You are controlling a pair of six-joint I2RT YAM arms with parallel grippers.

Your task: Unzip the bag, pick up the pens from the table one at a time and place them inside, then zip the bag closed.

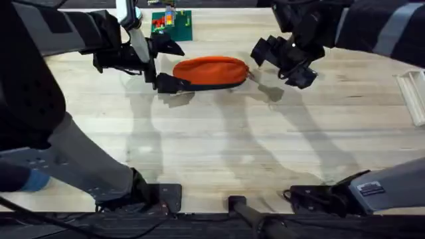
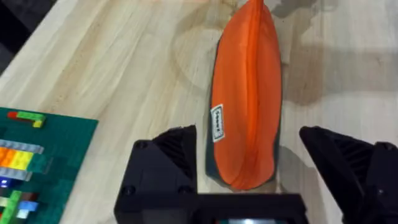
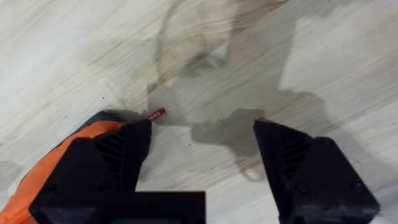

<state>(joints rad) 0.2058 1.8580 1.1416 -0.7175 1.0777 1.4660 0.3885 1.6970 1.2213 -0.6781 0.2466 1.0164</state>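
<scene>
On table (image 1: 212, 139): orange bag (image 1: 211, 71) zipped, dark-bottomed; both end effectors wide open, empty.

A broad, pale wooden bench of joined planks (image 1: 219, 146) stands here, its grain running in long streaks and swirls. Light from above lays soft grey shadows (image 1: 265, 143) across the boards. At the far edge sits a green studded baseplate carrying small coloured toy bricks (image 1: 172, 23). Off at the right edge lies a whitish, clear rectangular tray-like piece (image 1: 413, 96). Beyond the far edge the room goes dark.
</scene>
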